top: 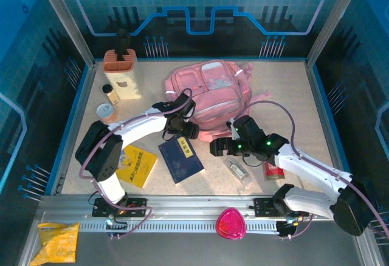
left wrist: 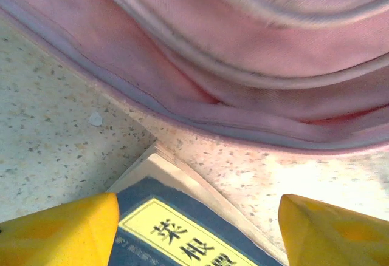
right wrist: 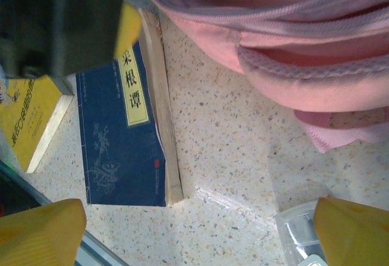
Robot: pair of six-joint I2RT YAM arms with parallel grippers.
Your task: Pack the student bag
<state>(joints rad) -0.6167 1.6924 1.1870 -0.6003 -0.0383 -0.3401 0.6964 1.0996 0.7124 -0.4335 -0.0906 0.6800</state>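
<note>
The place is a robotics lab test cell. A speckled tabletop is fenced in by aluminium posts and blue translucent panels printed with a gear and circuit-line pattern. A white left arm and a white right arm are bolted to a slotted metal rail along the near edge, with cables looping at their bases.

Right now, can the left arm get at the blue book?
Probably yes: the left gripper hangs open right over the blue book, nothing between them; the backpack lies just beyond.
</note>
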